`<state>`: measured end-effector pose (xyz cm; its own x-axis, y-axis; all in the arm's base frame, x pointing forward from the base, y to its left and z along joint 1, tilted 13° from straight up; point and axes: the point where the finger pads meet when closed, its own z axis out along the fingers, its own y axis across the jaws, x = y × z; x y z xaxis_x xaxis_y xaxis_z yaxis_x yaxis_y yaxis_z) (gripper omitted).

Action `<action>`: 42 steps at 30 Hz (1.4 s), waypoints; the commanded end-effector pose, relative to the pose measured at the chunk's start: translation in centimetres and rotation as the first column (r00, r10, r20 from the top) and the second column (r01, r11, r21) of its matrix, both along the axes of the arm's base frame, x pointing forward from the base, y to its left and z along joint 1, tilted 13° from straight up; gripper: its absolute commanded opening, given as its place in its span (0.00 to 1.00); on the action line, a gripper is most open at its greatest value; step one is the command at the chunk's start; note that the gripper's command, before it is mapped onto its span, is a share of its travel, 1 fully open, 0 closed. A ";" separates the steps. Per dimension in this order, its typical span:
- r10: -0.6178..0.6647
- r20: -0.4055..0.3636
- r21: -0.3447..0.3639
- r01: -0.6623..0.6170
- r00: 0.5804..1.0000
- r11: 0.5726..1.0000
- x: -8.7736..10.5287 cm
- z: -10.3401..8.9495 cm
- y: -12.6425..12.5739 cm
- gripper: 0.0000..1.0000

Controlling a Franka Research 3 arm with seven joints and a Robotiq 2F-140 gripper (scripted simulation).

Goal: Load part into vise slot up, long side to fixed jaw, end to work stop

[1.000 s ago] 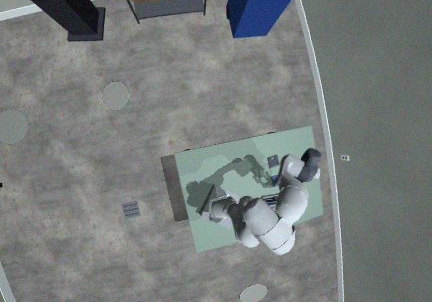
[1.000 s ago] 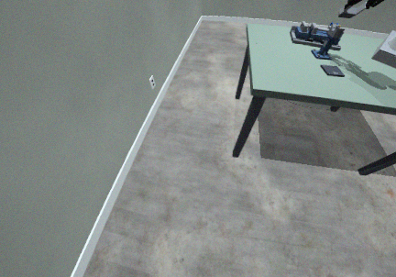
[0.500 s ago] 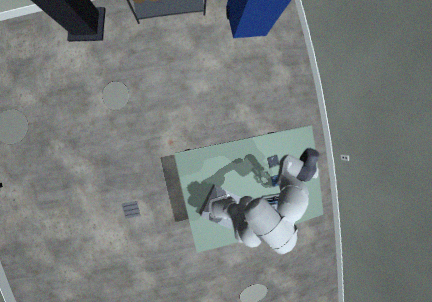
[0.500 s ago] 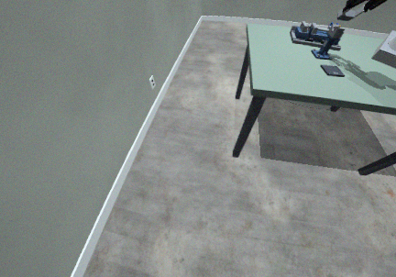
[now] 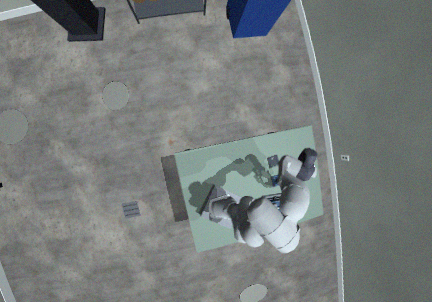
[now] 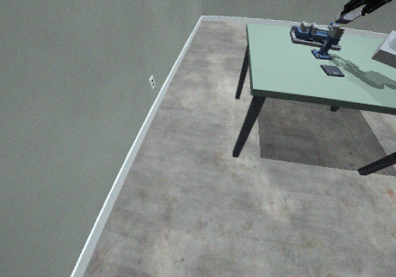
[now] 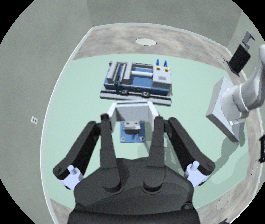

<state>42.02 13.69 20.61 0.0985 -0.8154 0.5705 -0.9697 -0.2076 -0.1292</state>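
My gripper (image 7: 132,108) is shut on the part (image 7: 133,113), a light grey block held between the fingertips. In the wrist view the blue V-block (image 7: 132,136) lies right below the part. The blue and grey vise (image 7: 139,80) stands open just beyond it on the green table. In the exterior view the part (image 6: 335,32) hangs above the V-block (image 6: 323,51), close beside the vise (image 6: 313,35). The dark infeed plate (image 6: 332,70) lies bare on the table nearer the front. I cannot tell which way the slot faces.
The arm's base (image 7: 239,99) stands at the right of the table. The arm (image 5: 272,213) covers much of the table (image 5: 245,188) from above. A wall runs some way behind the table's far side.
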 end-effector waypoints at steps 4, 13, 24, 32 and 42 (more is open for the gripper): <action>-0.013 0.014 0.004 0.013 1.000 1.000 0.2 -0.7 0.1 0.00; -0.013 0.014 0.004 0.013 1.000 1.000 0.3 -1.5 0.3 0.00; -0.013 0.014 0.004 0.013 1.000 1.000 0.4 -2.5 0.5 0.00; -0.013 0.014 0.004 0.013 1.000 1.000 0.5 -3.0 0.6 0.00; -0.013 0.014 0.004 0.013 1.000 1.000 0.5 -3.6 0.7 0.00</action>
